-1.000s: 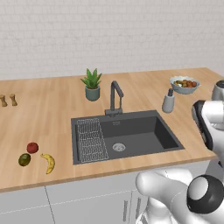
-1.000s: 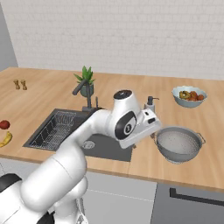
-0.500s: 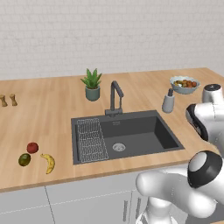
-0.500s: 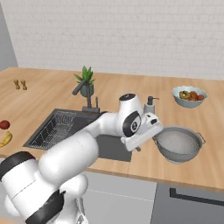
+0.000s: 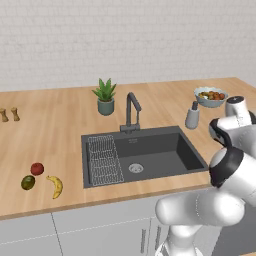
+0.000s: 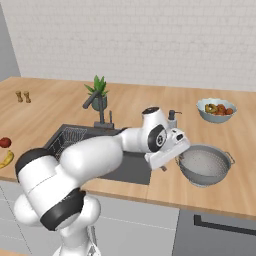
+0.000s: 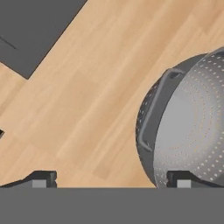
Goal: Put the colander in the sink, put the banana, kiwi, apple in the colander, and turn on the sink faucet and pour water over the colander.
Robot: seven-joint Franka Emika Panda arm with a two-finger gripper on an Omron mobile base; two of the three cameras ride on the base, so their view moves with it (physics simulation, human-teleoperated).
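The colander (image 6: 204,163) stands on the counter (image 6: 150,105) near its front edge, right of the sink (image 5: 160,150). The gripper (image 7: 111,179), fingers spread, hovers beside its stiff handle (image 7: 151,113), probably the best hold; thin metal seems light.

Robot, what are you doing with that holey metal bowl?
The arm has reached over to the colander, which sits on the wooden counter right of the sink. Its gripper is open beside the colander's rim and handle, gripping nothing yet. The apple, kiwi and banana wait left of the sink.
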